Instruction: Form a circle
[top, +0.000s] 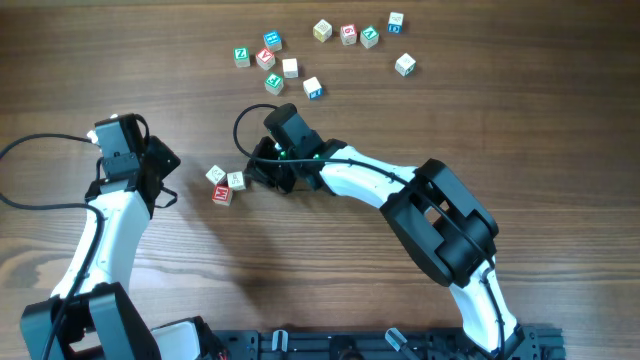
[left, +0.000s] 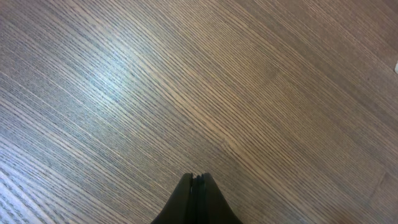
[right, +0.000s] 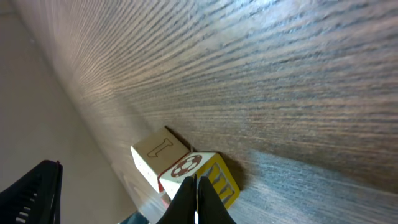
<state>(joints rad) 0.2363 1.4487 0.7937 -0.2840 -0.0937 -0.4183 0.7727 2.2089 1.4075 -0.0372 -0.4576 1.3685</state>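
Wood-grain desk, loose alphabet cubes scattered on the far side. Tight circle of three touching cubes, one red-faced, lying between the two arms. Right jaws pressed together, holding nothing, tip just beside the circle and pointing at it. Left jaws pressed together too, empty, near but over bare wood. Right arm nearer; likely a sideways nudge next.

"I" on pale cube
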